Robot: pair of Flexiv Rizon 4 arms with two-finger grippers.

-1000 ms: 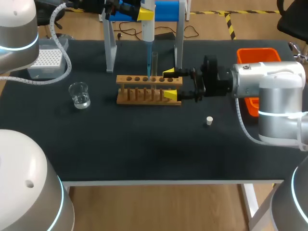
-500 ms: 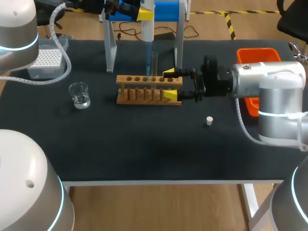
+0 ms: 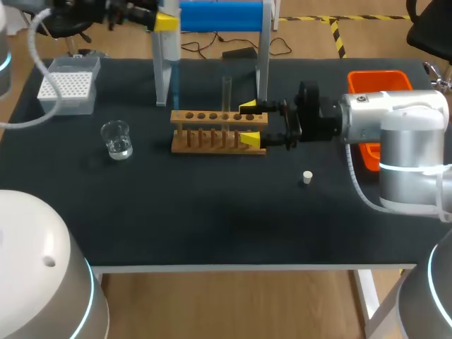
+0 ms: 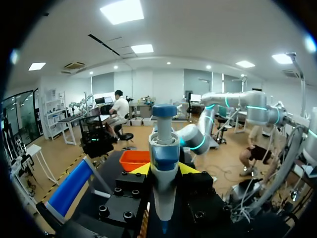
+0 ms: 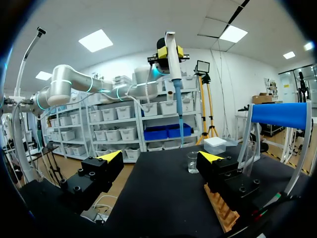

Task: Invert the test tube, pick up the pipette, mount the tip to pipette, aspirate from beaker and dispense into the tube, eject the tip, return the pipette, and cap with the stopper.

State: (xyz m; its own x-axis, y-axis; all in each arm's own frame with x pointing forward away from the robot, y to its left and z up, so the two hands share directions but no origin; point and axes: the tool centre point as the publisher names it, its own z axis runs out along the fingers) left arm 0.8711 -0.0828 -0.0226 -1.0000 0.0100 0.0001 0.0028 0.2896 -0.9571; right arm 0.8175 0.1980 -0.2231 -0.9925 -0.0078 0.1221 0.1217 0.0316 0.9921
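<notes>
Two arms show from above: the left pincer (image 3: 166, 22) grips the pipette (image 3: 168, 44) upright over the table's (image 3: 212, 212) far side, between tip box (image 3: 67, 88) and rack (image 3: 219, 133). The right pincer (image 3: 248, 123) stands open at the rack's end, near the test tube (image 3: 227, 92) standing in it. Left wrist: yellow fingers (image 4: 140, 169) clamp the pipette. Right wrist: the pipette hangs beyond the beaker (image 5: 192, 162), with this pincer's fingers wide apart.

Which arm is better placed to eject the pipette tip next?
Left. The left gripper holds the pipette, with the blue tip on it; the right gripper is at the wooden rack, holding nothing.
</notes>
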